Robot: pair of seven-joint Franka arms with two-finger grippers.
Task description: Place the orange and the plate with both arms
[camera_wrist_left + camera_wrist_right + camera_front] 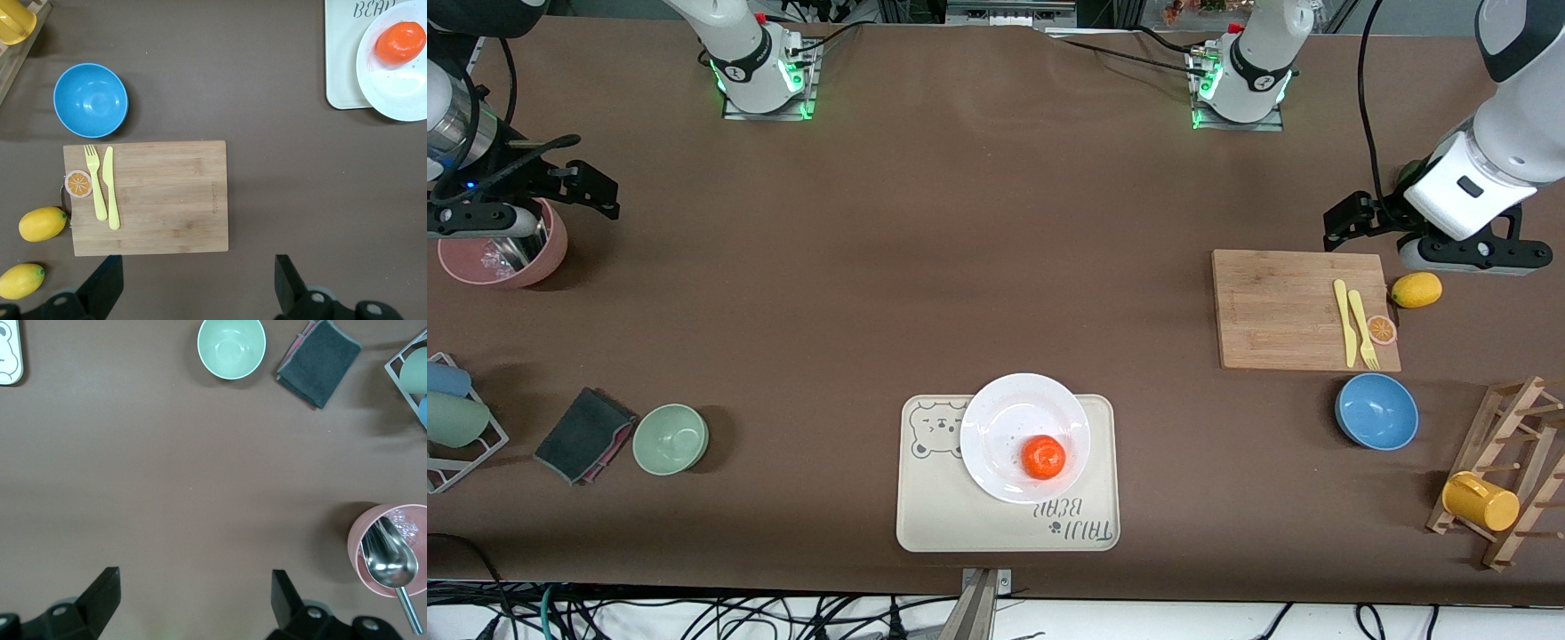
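Note:
The white plate (1014, 422) sits on the cream bear-printed tray (943, 516), near the front camera at the table's middle. The glossy orange (1043, 457) rests on the plate, toward its nearer rim. Both also show in the left wrist view: the plate (400, 93) and the orange (401, 42). My left gripper (1343, 220) is open and empty, over bare table beside the cutting board (1294, 307); its own view shows it too (197, 267). My right gripper (591, 188) is open and empty beside the pink bowl (503, 253), with bare table below it (193, 583).
The board carries a yellow fork and knife (1354, 324) and an orange slice piece (1382, 330). A lemon (1416, 290), a blue bowl (1376, 411) and a wooden rack with a yellow cup (1480, 500) stand nearby. A green bowl (671, 438) and dark cloth (583, 434) lie at the right arm's end.

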